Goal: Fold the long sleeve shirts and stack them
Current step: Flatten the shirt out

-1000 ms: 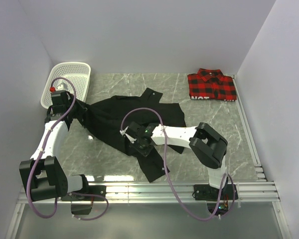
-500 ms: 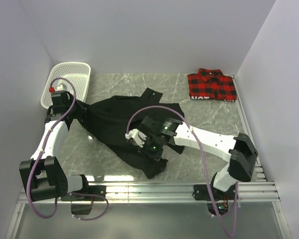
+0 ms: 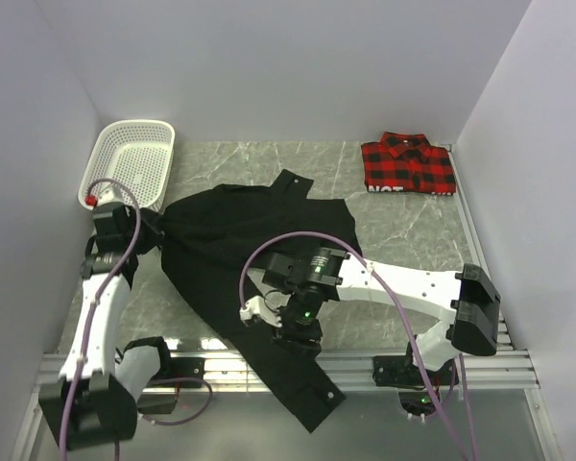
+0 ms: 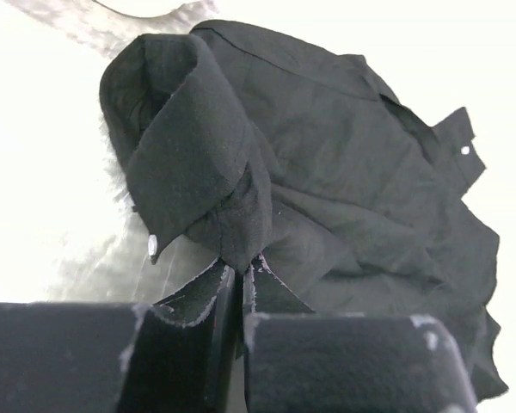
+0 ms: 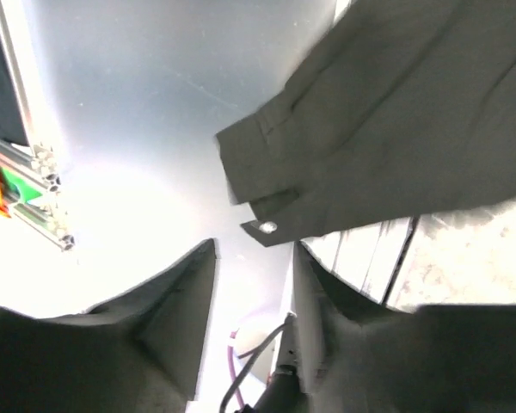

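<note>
The black long sleeve shirt (image 3: 240,240) lies spread across the table's left half. One sleeve (image 3: 302,399) trails over the near rail, its cuff (image 5: 267,211) with a pale button hanging just past my right gripper's tips. My right gripper (image 3: 293,327) (image 5: 254,245) stands open above that sleeve, nothing between its fingers. My left gripper (image 3: 146,232) (image 4: 241,265) is shut on a pinched fold of the black shirt (image 4: 327,172) at its left edge. The red-and-black plaid shirt (image 3: 408,163) lies folded at the back right corner.
A white mesh basket (image 3: 130,158) stands at the back left, just beyond my left gripper. Metal rails (image 3: 461,365) run along the table's near edge, and grey walls close in both sides and the back.
My right arm swept toward the near edge, dragging the black sleeve out over the rail, and its jaws opened and let go. My left gripper shifted slightly nearer, still holding the fabric.
</note>
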